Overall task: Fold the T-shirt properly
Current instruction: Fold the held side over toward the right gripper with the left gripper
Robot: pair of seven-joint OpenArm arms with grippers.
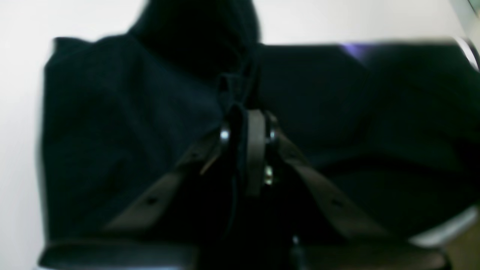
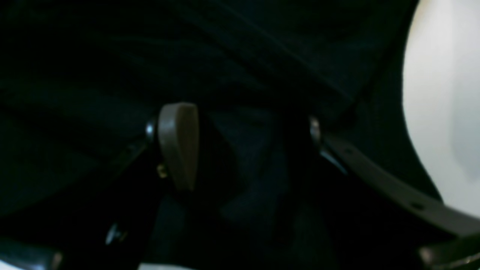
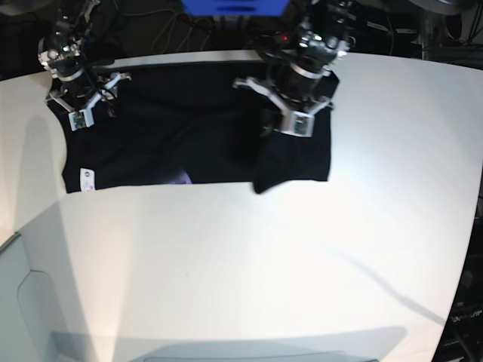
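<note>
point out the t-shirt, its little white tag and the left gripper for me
T-shirt (image 3: pixel 151 143), base view, flat middle of the black cloth.
white tag (image 3: pixel 86 179), base view, at the shirt's near left corner.
left gripper (image 1: pixel 247 131), left wrist view, between the fingertips pinching cloth.

Your left gripper (image 1: pixel 245 146) had flat grey-brown fingers (image 1: pixel 256 150) with rounded tips, each hinged on a shiny silver pin, and matching grey-brown link bars pierced by small dark holes that splayed back to a black body. Your right gripper (image 2: pixel 240 146) showed the same build: a teardrop-shaped grey-brown fingertip (image 2: pixel 178 144), bright metal pins, a small brass-coloured screw, and a long perforated strap. In the base view, both arms were black with silver rings at the wrist, and pale grey brackets flared outward around each wrist camera.
</note>
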